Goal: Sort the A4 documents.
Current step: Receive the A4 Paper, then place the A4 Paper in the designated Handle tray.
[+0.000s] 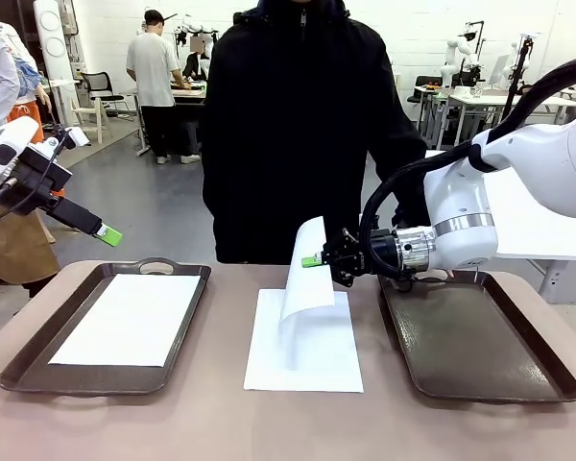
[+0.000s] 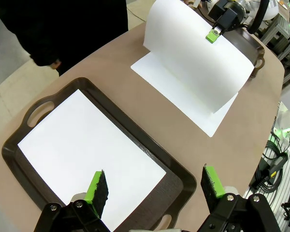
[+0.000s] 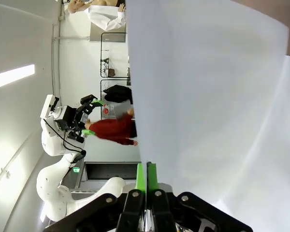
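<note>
A white A4 sheet (image 1: 305, 279) curls up off the table, pinched at its right edge by my right gripper (image 1: 313, 260), which is shut on it. The gripper (image 3: 146, 176) and the raised sheet (image 3: 203, 96) show close up in the right wrist view, and the sheet (image 2: 198, 63) also shows from the left wrist. Under it, more white paper (image 1: 307, 360) lies flat at the table's middle. Another sheet (image 1: 125, 319) rests in the left tray (image 1: 19, 370). My left gripper (image 2: 154, 188) hangs open and empty, above that tray's left end (image 1: 108, 234).
A dark brown tray (image 1: 480, 341) with nothing in it sits at the right, below my right arm's wrist. A person in a black jacket (image 1: 298, 125) stands at the table's far edge, behind the paper. Bare table runs along the front edge.
</note>
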`<state>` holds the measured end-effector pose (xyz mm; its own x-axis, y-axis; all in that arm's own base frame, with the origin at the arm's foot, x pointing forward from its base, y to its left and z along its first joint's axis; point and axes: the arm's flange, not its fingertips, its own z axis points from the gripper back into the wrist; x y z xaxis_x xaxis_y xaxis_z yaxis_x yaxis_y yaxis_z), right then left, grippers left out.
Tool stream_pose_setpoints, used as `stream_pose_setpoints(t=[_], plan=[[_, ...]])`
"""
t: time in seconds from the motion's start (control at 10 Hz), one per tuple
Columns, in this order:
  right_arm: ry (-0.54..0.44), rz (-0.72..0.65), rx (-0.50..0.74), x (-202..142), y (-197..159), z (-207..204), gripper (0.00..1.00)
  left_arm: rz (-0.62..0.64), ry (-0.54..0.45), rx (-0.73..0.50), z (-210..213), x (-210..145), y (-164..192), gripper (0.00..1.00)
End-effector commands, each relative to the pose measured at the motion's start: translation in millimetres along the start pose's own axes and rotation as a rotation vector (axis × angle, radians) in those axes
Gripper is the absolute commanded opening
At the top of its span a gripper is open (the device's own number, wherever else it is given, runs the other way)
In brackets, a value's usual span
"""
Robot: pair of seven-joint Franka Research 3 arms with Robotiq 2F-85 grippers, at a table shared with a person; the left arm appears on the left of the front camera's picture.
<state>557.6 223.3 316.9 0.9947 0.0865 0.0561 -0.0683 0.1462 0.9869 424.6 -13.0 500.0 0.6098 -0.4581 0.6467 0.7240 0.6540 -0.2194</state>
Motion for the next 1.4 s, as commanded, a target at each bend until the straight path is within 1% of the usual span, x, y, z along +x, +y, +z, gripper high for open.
stream_pose_setpoints(t=[0.0,0.9,1.0,1.1,1.2,1.3], plan=[[-0.007,0.000,-0.009,0.3,-0.9,-0.9,0.00,-0.001,-0.003,-0.002,0.6,-0.3,0.0,1.00],[-0.007,0.000,-0.009,0.3,-0.9,-0.9,0.00,-0.001,-0.003,-0.002,0.6,-0.3,0.0,1.00],[0.000,0.000,0.000,0.0,0.0,0.0,0.01,-0.001,-0.003,-0.002,0.6,-0.3,0.0,1.00],[0.049,0.087,-0.031,-14.4,15.6,28.5,0.01,-0.001,-0.003,-0.002,0.6,-0.3,0.0,1.00],[0.060,0.156,-0.059,-20.8,19.9,51.4,0.01,-0.001,-0.003,-0.002,0.6,-0.3,0.0,1.00],[0.081,0.163,-0.103,-24.7,19.9,73.1,0.01,-0.001,-0.003,-0.002,0.6,-0.3,0.0,1.00]])
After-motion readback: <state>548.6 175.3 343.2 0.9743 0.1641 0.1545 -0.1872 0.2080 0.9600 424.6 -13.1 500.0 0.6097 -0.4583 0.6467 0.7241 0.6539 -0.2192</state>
